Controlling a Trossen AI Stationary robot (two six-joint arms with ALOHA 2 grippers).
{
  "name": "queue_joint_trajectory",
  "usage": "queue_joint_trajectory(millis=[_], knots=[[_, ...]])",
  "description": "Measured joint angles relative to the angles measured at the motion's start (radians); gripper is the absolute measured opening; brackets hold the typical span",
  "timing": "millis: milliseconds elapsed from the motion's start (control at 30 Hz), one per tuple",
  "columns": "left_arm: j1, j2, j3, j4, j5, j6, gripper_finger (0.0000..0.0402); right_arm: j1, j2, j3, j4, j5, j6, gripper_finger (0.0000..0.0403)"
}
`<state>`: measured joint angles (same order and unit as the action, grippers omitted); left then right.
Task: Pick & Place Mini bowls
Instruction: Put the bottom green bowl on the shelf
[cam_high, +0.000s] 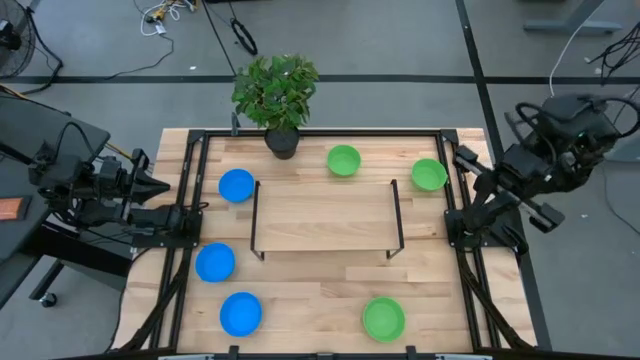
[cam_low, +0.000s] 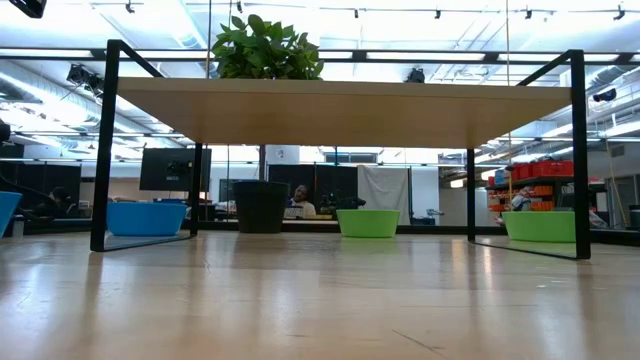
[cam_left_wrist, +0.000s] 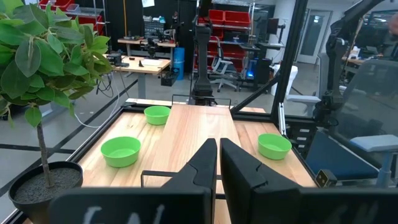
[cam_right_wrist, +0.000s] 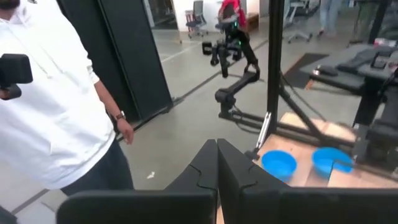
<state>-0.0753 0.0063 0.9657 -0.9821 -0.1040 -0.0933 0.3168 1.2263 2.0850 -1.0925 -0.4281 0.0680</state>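
Observation:
Six mini bowls rest base down on the wooden table. The blue ones are along the left side (cam_high: 236, 185), (cam_high: 215, 262), (cam_high: 240, 313). The green ones sit at the far middle (cam_high: 343, 160), far right (cam_high: 428, 174) and near right (cam_high: 383, 319). My left gripper (cam_left_wrist: 217, 158) is shut and empty, held back at the table's left edge, above and apart from the blue bowls. My right gripper (cam_right_wrist: 216, 163) is shut and empty at the right edge, beyond the far-right green bowl. The low view shows a blue bowl (cam_low: 146, 217) and two green ones (cam_low: 368, 222), (cam_low: 540, 226).
A low wooden shelf on a black wire frame (cam_high: 325, 215) stands in the table's middle. A leafy plant in a dark pot (cam_high: 282, 140) stands at the far edge. Black frame rails (cam_high: 190, 200) run along both sides. A person in white (cam_right_wrist: 56, 106) stands beyond the table.

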Motion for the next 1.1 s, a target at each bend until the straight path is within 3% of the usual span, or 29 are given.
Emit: queue_joint_trajectory(millis=[400,800,1100], knots=[[0.000,0.000,0.000,0.000,0.000,0.000,0.0023,0.220,0.118,0.000,-0.122,0.183,0.091,0.0000],[0.000,0.000,0.000,0.000,0.000,0.000,0.0023,0.393,0.245,0.000,-0.152,0.290,0.268,0.0000],[0.000,0.000,0.000,0.000,0.000,0.000,0.0023,0.460,0.311,0.000,-0.185,0.394,0.377,0.0000]])
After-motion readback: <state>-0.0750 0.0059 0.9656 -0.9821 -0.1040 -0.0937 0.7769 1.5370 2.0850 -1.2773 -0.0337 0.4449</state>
